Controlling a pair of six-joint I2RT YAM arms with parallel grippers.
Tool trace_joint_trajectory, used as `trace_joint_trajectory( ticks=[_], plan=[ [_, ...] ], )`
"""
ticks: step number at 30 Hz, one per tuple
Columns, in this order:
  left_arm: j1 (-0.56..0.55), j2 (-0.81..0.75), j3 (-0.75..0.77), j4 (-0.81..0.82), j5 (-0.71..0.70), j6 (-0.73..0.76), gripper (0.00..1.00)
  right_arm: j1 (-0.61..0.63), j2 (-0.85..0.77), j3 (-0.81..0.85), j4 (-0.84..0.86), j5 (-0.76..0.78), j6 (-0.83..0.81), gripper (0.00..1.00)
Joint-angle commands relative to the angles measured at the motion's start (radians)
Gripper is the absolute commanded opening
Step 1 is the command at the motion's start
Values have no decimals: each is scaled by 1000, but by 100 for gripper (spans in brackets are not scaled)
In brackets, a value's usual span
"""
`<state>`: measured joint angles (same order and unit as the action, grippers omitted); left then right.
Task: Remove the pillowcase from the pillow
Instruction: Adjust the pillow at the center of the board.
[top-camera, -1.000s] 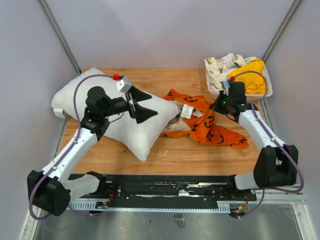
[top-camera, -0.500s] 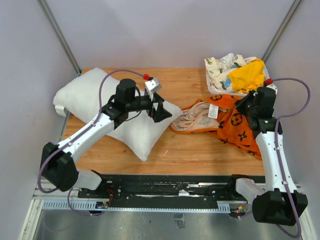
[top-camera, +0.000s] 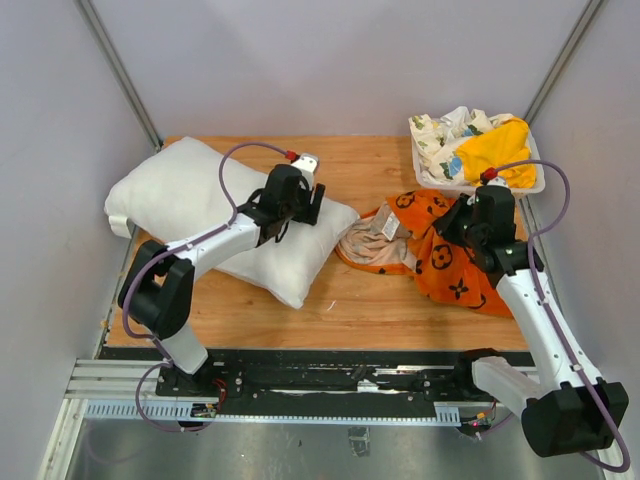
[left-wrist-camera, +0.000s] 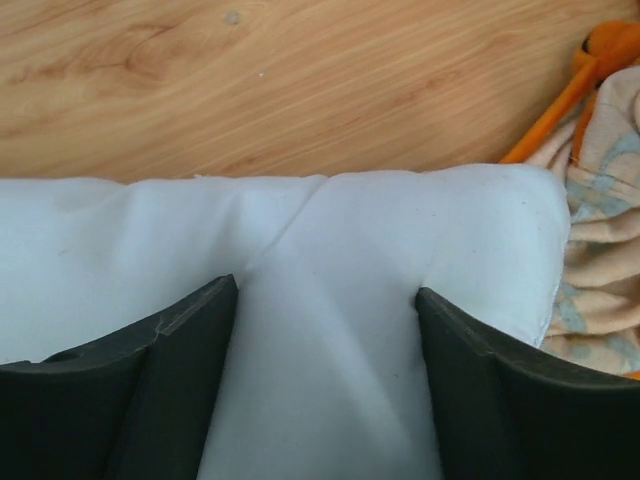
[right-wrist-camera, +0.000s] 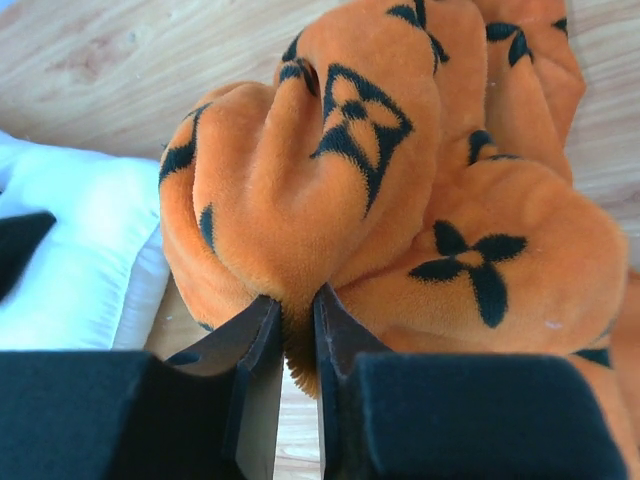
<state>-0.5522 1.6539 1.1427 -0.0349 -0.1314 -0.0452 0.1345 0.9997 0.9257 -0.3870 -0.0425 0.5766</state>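
Since the earlier frame we see the left gripper (top-camera: 311, 203) lowered over the pillow's right side, and the right gripper (top-camera: 458, 224) shifted left, dragging the pillowcase (top-camera: 447, 268) into a tighter heap. The left gripper (left-wrist-camera: 325, 300) has its jaws spread wide, released, resting over the white pillow (left-wrist-camera: 330, 230) with bare fabric between the fingers (left-wrist-camera: 180, 350) and nothing pinched. The right gripper (right-wrist-camera: 297, 305) is clenched on a fold of orange pillowcase (right-wrist-camera: 370, 170), jaws nearly closed with plush fabric squeezed between them. The pillow (top-camera: 190, 195) lies on the left half of the wooden table (top-camera: 370, 160), fully uncovered. The pillowcase sits right of it on the table, pale lining showing at its left edge, just beside the pillow's corner. The yellow cloth (top-camera: 497, 150) and floral cloth (top-camera: 440, 135) sit far right, apart from the pillowcase.
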Motion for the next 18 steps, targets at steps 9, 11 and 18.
trace_joint_trajectory(
  ticks=[9, 11, 18],
  plan=[
    [15, 21, 32, -49, -206, 23, 0, 19, -16, -2, 39, 20, -19, 18],
    [15, 34, 105, -77, -35, 105, 0, 19, -19, -8, 49, 12, -19, 18],
    [-21, 52, 173, -455, 354, 594, 0, 20, -28, -9, 54, -20, -19, 18]
  ],
)
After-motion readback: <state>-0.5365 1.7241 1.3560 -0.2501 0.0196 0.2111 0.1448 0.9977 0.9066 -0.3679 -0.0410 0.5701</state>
